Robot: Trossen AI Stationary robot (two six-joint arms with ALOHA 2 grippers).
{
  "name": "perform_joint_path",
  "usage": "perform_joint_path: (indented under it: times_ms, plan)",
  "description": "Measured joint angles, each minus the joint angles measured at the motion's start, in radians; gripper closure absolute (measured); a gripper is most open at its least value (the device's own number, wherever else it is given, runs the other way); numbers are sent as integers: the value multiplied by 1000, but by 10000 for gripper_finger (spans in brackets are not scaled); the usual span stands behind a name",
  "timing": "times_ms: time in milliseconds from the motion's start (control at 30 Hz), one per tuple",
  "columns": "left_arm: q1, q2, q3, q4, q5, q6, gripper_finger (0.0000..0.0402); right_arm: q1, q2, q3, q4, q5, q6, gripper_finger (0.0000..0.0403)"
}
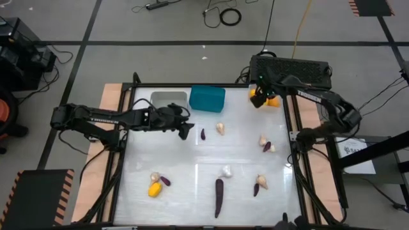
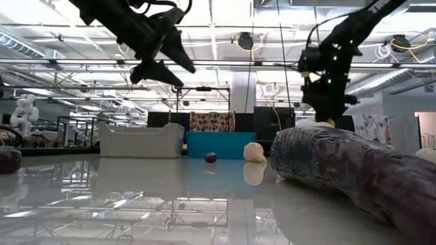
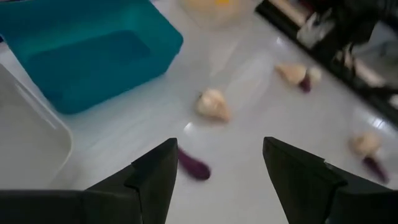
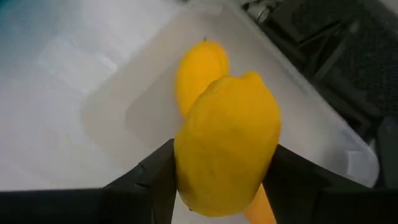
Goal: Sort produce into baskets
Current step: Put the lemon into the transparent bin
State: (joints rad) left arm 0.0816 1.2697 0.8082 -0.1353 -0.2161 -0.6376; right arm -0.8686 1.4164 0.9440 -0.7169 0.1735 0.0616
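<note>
gripping a yellow fruit (image 4: 227,143) over the clear basket (image 4: 323,134), the right end effector (image 1: 259,98) is closed on it. left end effector (image 1: 186,130) hangs open above the tabletop (image 1: 192,166), near a purple vegetable (image 1: 203,134).

You could read white "TROSSEN" lettering on the left arm (image 1: 102,117), left of centre; the same lettering was legible on the right arm.

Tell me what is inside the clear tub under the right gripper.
One yellow fruit and an orange one lie in the clear tub. The right gripper holds a second yellow fruit above it, covering part of the tub floor, so anything beneath is hidden.
</note>
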Motion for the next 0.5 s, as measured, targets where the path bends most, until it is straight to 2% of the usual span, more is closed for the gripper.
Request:
perform_joint_path:
  times_ms: [300,500]
  plan:
    - [-9,0,0,21,2,-209,157,-22,102,0,10,-50,-112,114]
    - [-23,0,0,23,4,-222,157,-23,83,25,-2,-49,-97,93]
